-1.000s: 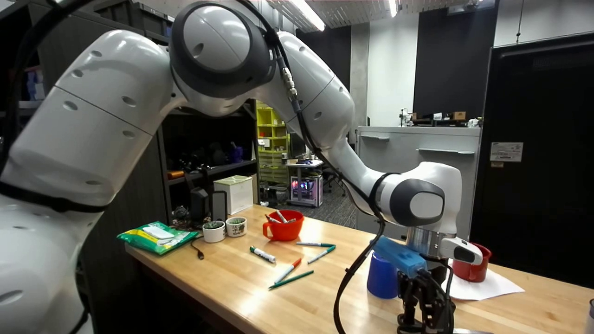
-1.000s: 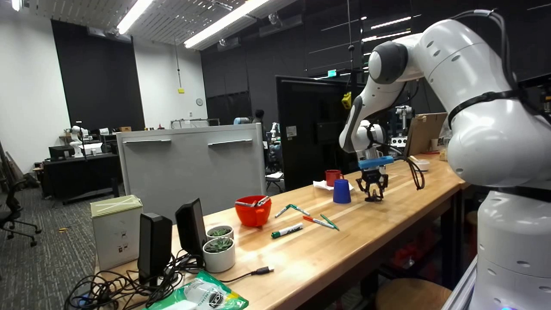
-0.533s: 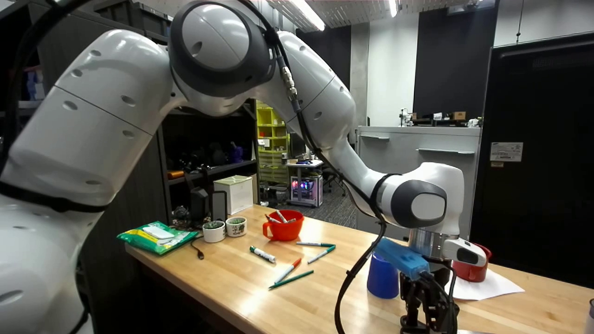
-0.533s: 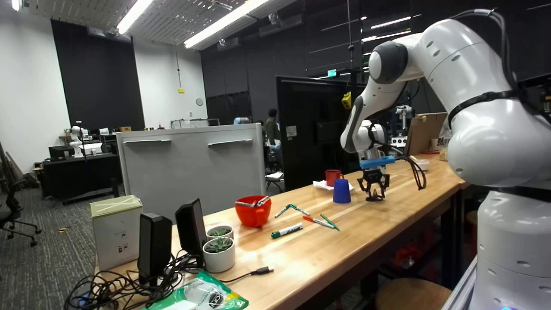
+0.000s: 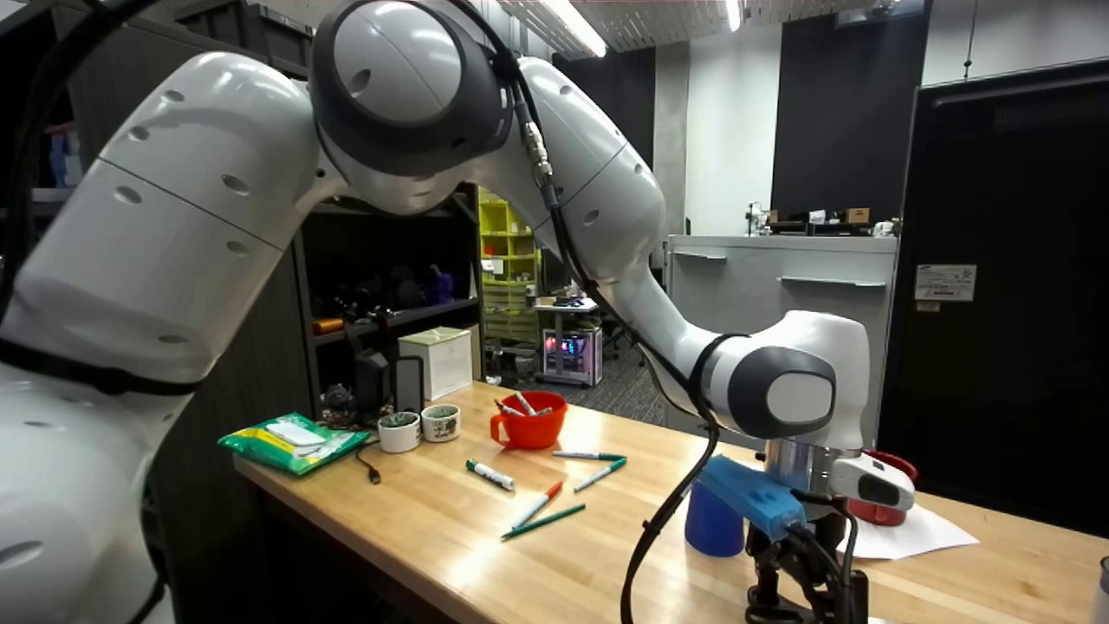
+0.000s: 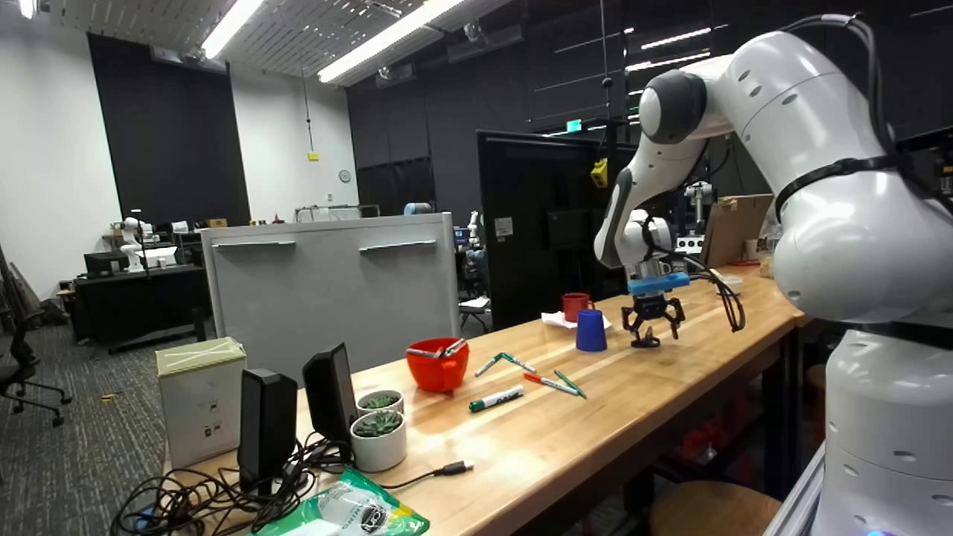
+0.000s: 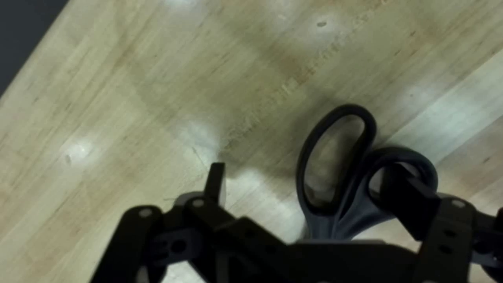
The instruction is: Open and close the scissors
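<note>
The scissors (image 7: 325, 229) show in the wrist view as two dark loop handles side by side, close against each other. Their blades are hidden below the gripper body. My gripper (image 7: 308, 177) stands wide open over them. Its right fingertip (image 7: 408, 192) reaches into the right-hand loop, while the left fingertip (image 7: 214, 181) is over bare wood, well apart from the handles. The left-hand loop (image 7: 304, 165) has no finger in it. In an exterior view the gripper (image 6: 660, 336) is low over the table with its fingers spread, a dark handle shape at one fingertip.
A blue cup (image 6: 591, 331) stands close beside the gripper, with a red mug (image 6: 576, 306) on white paper behind it. Several markers and a green stick (image 5: 544, 522) lie farther along the table (image 5: 416, 511), before an orange bowl (image 5: 539, 425). The table edge shows in the wrist view's upper left corner.
The gripper's jaws have spread wider, one finger swinging outward. The arm's wrist has shifted slightly, to the right in both exterior views. Background people have gone from sight.
</note>
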